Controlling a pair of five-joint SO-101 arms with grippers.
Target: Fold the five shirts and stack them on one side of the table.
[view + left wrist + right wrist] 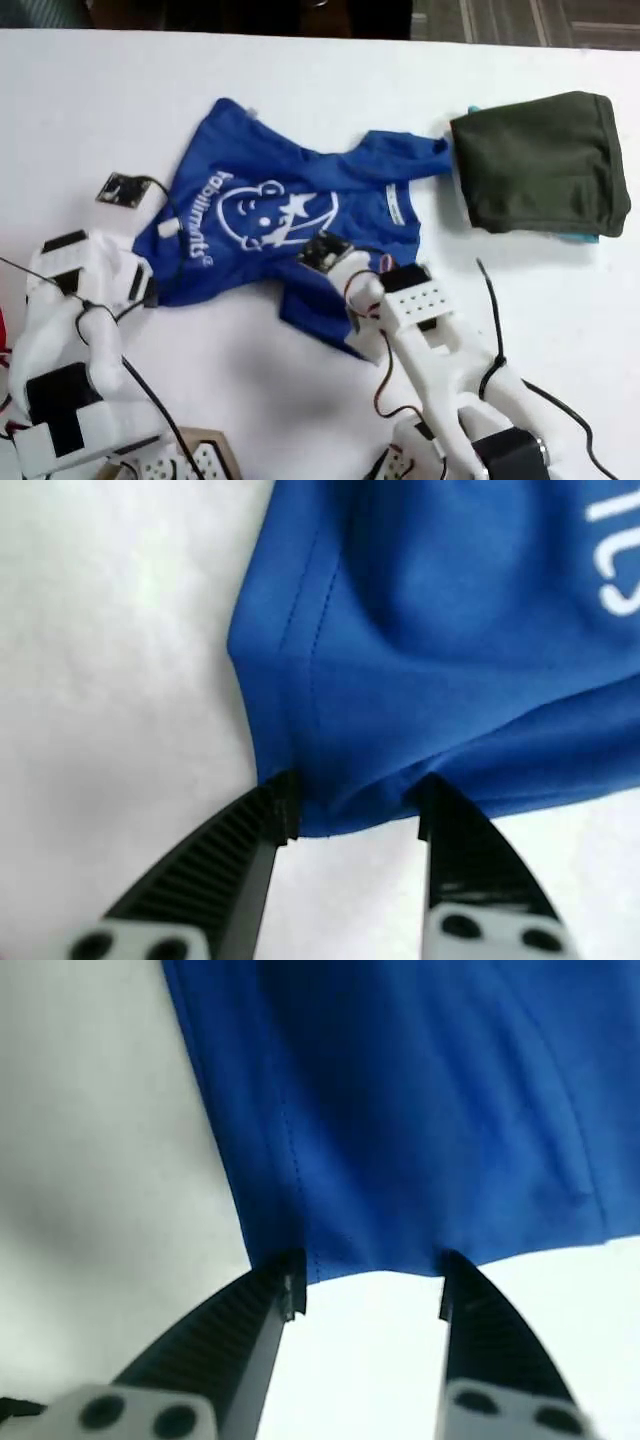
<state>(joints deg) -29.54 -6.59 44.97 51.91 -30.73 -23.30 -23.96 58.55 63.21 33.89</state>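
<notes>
A blue shirt (270, 215) with white print lies spread out and rumpled in the middle of the white table (120, 100). My left gripper (150, 288) is at the shirt's near left corner; in the left wrist view it (355, 810) stands open with the hemmed corner of the blue shirt (430, 630) between its fingertips. My right gripper (352, 325) is at the near right hem; in the right wrist view it (368, 1285) is open, its tips touching the blue shirt's (420, 1110) edge. A folded dark green shirt (540, 160) lies at the far right.
A teal edge (580, 237) of another garment peeks out under the green shirt. Black cables (490, 300) trail along both arms. The arm bases (190, 455) stand at the near edge. Bare table spreads at the far left and near right.
</notes>
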